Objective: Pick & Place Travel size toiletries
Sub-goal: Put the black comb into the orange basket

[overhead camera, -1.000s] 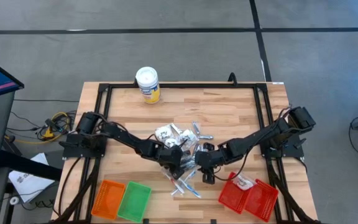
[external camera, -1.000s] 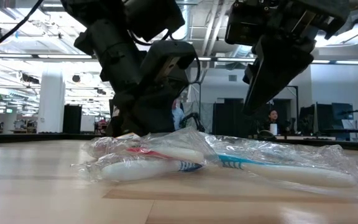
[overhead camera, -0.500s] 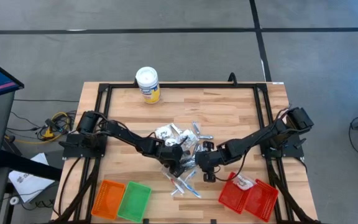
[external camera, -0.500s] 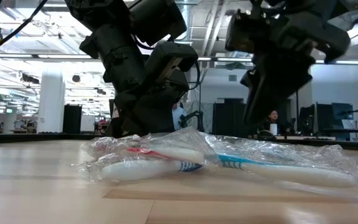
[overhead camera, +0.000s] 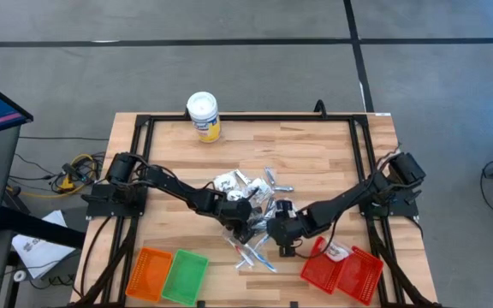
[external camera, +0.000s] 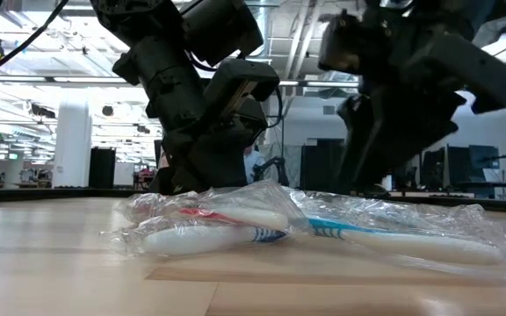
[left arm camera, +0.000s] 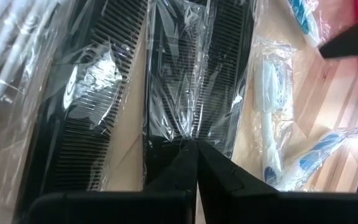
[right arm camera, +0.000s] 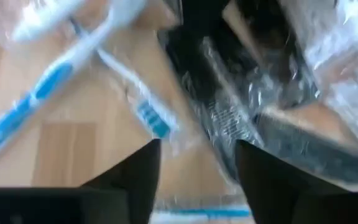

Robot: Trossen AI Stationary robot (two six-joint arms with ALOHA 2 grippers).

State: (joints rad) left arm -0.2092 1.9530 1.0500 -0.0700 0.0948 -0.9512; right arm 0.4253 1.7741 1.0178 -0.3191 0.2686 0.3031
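Observation:
The travel size toiletries lie in a heap at the table's middle: black combs in clear wrappers, wrapped toothbrushes and silvery packets. My left gripper stands over the heap's near side, shut on the wrapper of one comb. My right gripper hovers just to the right of it, open. Beneath its fingers are a blue-bristled toothbrush and a wrapped comb; it touches neither. My left gripper pinches the clear wrapper of the middle black comb between its two fingertips, at one end of the comb. The fingers slant down onto it and lie along the comb. The film is crinkled toward the tips. The comb lies flat among its neighbours.
Two red mesh baskets stand at the near right, one of them with white items in it. An orange basket and a green one stand at the near left. A white-lidded yellow canister stands at the far edge.
My right gripper has sunk a little, rolling as it went. My left gripper has kept its hold, and the toiletries lie as they did.

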